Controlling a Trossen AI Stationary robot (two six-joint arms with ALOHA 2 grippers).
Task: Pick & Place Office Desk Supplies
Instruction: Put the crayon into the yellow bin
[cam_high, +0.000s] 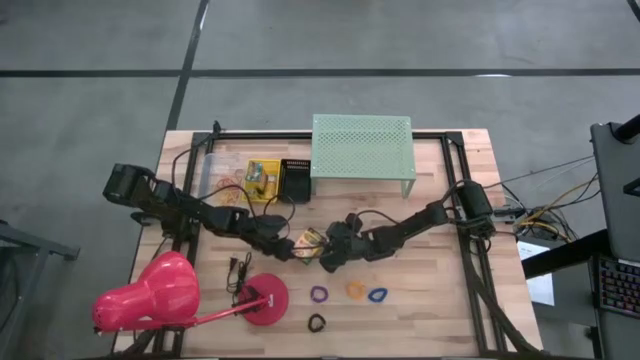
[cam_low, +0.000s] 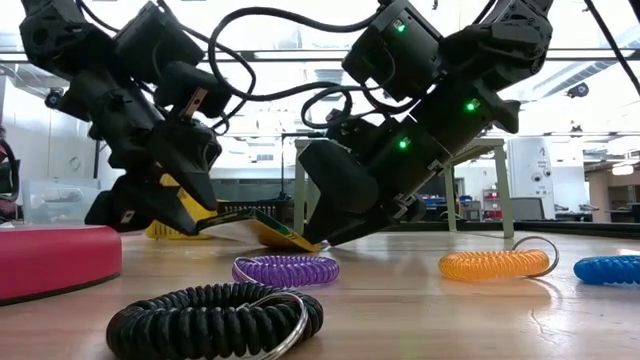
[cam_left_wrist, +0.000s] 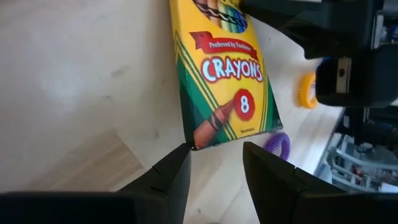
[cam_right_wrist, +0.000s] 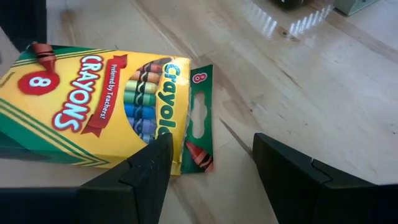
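A flat cardboard crayon box (cam_high: 311, 243), glossy yellow with green edging and a printed "CRAYONS 8" face, lies near the middle of the pale wooden table (cam_high: 430, 310), tilted with one end raised in the low view. Its green end flap (cam_right_wrist: 199, 124) hangs open toward the right arm.

The left pincer (cam_left_wrist: 214, 165) sits at one corner of the box, its two dark, blocky fingers partly spread with a gap between them; the box's corner is right at that gap, and whether the fingers pinch it I cannot tell. The right pincer (cam_right_wrist: 208, 165) stands wide at the flap end, its fingers either side of the flap and gripping nothing.

Coiled plastic ring loops, springy like phone cord, lie loose on the table's near half: a purple loop (cam_high: 319, 294) closest to the box, an orange loop (cam_high: 355, 289) and a blue loop (cam_high: 377, 295) beside it, a black loop (cam_high: 316, 322) toward the near edge. They lie apart from one another with bare wood between.

A yellow basket and thin tan rubber bands (cam_high: 228, 195) lie by the far-left side. The mint-green perforated metal shelf (cam_high: 362, 145) stands at the far edge, and a smooth pink desk lamp (cam_high: 150, 292) fills the near-left corner, its round base (cam_high: 266, 300) close to the purple loop.
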